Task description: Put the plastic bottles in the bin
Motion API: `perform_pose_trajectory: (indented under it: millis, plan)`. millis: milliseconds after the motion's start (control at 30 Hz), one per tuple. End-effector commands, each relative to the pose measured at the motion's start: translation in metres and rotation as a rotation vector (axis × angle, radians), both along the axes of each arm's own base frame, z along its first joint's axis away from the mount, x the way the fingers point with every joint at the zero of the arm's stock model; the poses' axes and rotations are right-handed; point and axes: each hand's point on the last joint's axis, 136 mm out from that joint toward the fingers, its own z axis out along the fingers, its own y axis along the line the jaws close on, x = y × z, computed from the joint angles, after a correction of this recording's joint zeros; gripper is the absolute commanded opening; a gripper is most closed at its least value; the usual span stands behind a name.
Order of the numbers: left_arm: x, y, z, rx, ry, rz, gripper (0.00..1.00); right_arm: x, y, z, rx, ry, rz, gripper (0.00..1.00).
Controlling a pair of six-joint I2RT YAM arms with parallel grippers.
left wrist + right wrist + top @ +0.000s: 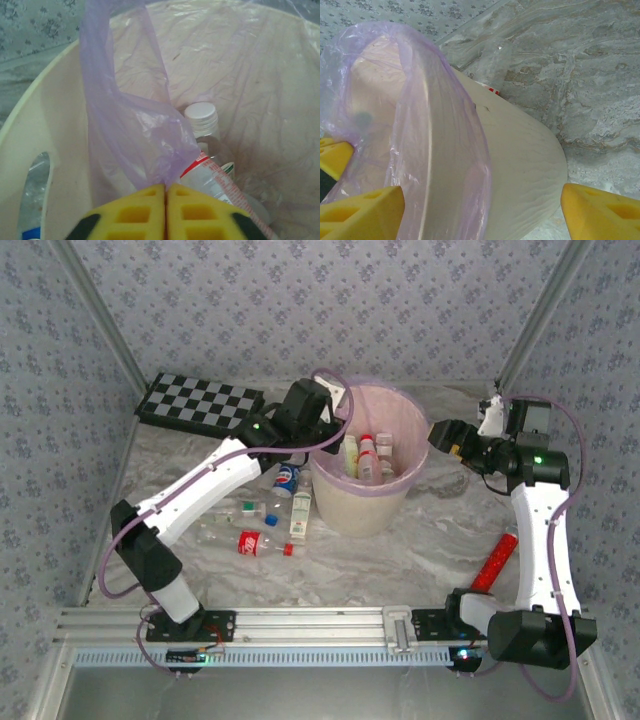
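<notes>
The round cream-white bucket (352, 512), lined with a translucent pink-purple plastic bag (125, 125), stands upright in the middle of the grey marbled bench (440, 540). The left end effector (165, 195) sits at the bucket's left rim, its yellow fingers (135, 215) pressed together on a gathered fold of the bag that rises taut from their seam. Beneath it, inside the bucket, are a clear plastic bottle with a white cap (202, 120) and a bottle with a red-and-white label (212, 175); the top view shows about three bottles standing in there. Four more lie on the bench just left of the bucket: a blue-labelled bottle (286, 478) nearest the rim, a white bottle with a green label (300, 516), a small clear bottle with a touch of green (245, 508) and a red-labelled clear bottle (255, 543). The right end effector (480, 215) hangs just beside the bucket's right wall, its fingers spread wide and holding nothing. A red cylinder (495, 562) lies on the bench near the right arm, and a black-and-white chequered board (200, 403) lies at the far left.
</notes>
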Motion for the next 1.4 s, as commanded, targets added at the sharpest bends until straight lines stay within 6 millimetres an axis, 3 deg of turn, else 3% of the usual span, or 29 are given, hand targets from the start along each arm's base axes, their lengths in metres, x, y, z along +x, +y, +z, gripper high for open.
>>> perform_pose_trajectory:
  millis: [0,233,567,667,867,1100,1233,1367]
  plan:
    - [-0.002,0.001,0.026,-0.056,-0.040,-0.009,0.03,0.000,0.003,0.004,-0.016,-0.015,0.027,0.84]
    - [-0.007,0.008,0.054,-0.090,-0.104,-0.013,0.00,0.003,0.004,0.004,-0.020,-0.017,0.036,0.84]
    - [-0.016,0.055,0.092,-0.113,-0.233,0.117,0.00,0.007,0.006,0.002,-0.020,-0.016,0.046,0.84]
    - [-0.012,0.070,0.081,-0.068,-0.209,0.179,0.00,0.008,0.007,0.002,-0.019,-0.014,0.053,0.84]
    - [0.003,0.094,0.032,-0.083,-0.103,0.293,0.00,0.007,0.007,0.002,-0.029,-0.011,0.056,0.84]
    - [0.011,0.098,0.001,-0.150,-0.042,0.324,0.00,0.004,0.007,-0.004,-0.044,0.005,0.060,0.85]
    - [0.011,0.089,-0.012,-0.188,0.002,0.299,0.16,0.004,0.007,-0.007,-0.040,0.012,0.060,0.84]
    - [0.009,0.086,-0.001,-0.228,-0.020,0.270,0.44,0.005,0.007,0.002,-0.046,-0.007,0.060,0.84]
